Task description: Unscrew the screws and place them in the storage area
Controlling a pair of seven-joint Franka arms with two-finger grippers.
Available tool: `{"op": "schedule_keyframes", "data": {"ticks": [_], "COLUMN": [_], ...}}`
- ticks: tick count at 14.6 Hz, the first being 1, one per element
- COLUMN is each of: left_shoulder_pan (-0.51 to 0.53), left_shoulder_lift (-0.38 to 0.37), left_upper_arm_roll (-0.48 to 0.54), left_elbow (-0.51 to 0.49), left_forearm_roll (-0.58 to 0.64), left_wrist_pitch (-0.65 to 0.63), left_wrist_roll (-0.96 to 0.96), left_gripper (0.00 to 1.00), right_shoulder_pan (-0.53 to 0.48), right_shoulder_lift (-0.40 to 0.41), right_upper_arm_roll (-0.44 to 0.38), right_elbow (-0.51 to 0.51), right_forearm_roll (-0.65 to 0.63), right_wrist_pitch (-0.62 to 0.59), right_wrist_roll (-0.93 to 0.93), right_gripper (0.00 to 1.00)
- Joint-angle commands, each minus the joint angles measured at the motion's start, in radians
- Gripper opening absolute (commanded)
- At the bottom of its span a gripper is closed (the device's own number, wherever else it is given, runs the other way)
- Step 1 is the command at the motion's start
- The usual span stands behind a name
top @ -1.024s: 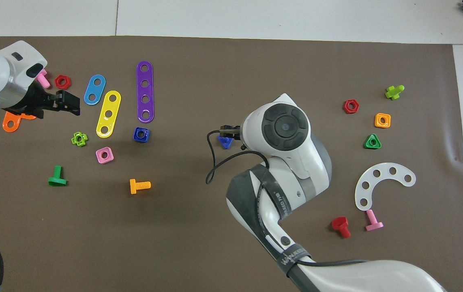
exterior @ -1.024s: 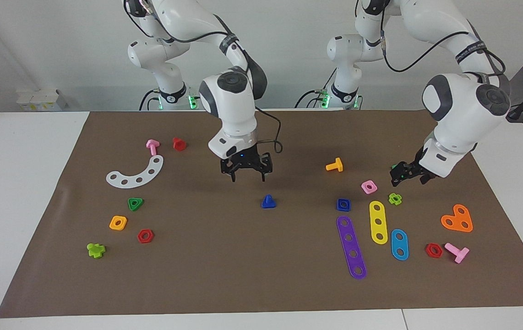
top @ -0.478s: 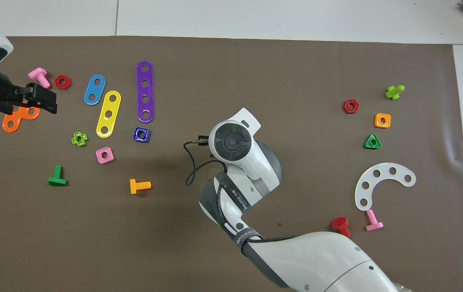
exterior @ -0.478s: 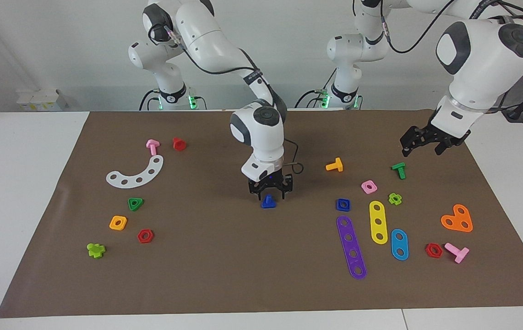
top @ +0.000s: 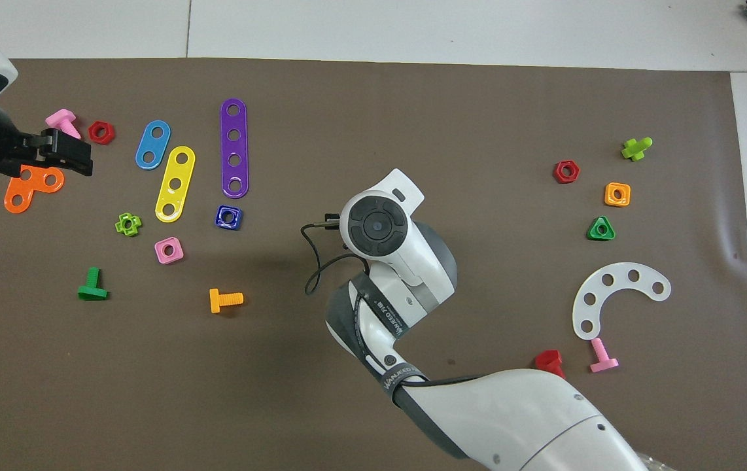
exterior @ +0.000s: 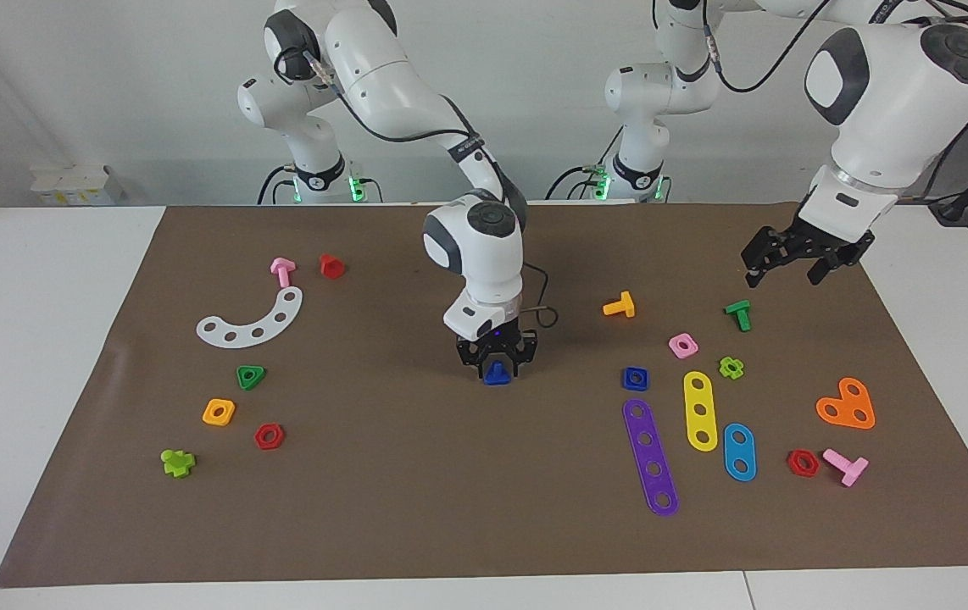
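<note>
Down at mid-mat, well in from every edge: right gripper low over the dark-blue triangular bolt, fingers straddling it, one each side. Whether pads pinched plastic or stood just off it, could not tell. Bolt sat directly beneath the jaws, flat triangular head on the brown paper mat, apex and stub up, long axis near vertical. Hidden under the wrist in the overhead view. Far nearer the right arm. Left gripper waited, jaws spread, raised over the mat's left-arm end.
</note>
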Motion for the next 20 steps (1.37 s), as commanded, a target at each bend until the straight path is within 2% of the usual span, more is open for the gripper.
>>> {"op": "schedule_keyframes", "data": {"ticks": [1, 2, 3, 4, 10, 11, 12, 17, 20], "left_shoulder_pan": [-0.004, -0.004, -0.004, -0.004, 0.002, 0.004, 0.005, 0.005, 0.007], "left_shoulder_lift": [-0.062, -0.064, -0.064, -0.067, -0.068, -0.068, -0.070, -0.070, -0.070], "left_upper_arm_roll": [0.005, 0.005, 0.005, 0.007, 0.007, 0.007, 0.008, 0.010, 0.014], "left_elbow": [-0.110, -0.112, -0.112, -0.112, -0.113, -0.113, -0.113, -0.113, -0.113], "left_forearm_roll": [0.019, 0.019, 0.019, 0.019, 0.021, 0.021, 0.021, 0.021, 0.021], "left_wrist_pitch": [0.069, 0.068, 0.060, 0.055, 0.052, 0.051, 0.052, 0.058, 0.055], "left_wrist_roll": [-0.005, -0.003, -0.002, -0.002, 0.003, 0.003, 0.004, -0.002, -0.003], "left_gripper": [1.00, 1.00, 1.00, 1.00, 1.00, 1.00, 1.00, 1.00, 1.00], "right_shoulder_pan": [-0.011, -0.009, -0.011, -0.011, -0.009, -0.009, -0.009, -0.047, -0.129], "right_shoulder_lift": [0.006, 0.006, 0.006, 0.006, 0.006, 0.006, 0.004, -0.010, -0.109], "right_upper_arm_roll": [0.006, 0.006, 0.006, 0.006, 0.006, 0.006, 0.006, 0.011, 0.011], "right_elbow": [0.014, 0.014, 0.016, 0.016, 0.016, 0.014, 0.014, 0.021, 0.001], "right_forearm_roll": [-0.024, -0.024, -0.024, -0.024, -0.022, -0.022, -0.022, -0.005, -0.002], "right_wrist_pitch": [-0.006, -0.010, -0.009, -0.007, -0.012, -0.012, -0.018, -0.046, -0.104], "right_wrist_roll": [0.004, 0.004, 0.004, 0.004, 0.003, 0.001, 0.001, -0.061, -0.127], "right_gripper": [0.55, 0.53, 0.46, 0.44, 0.44, 0.26, 0.00, 0.00, 0.00]}}
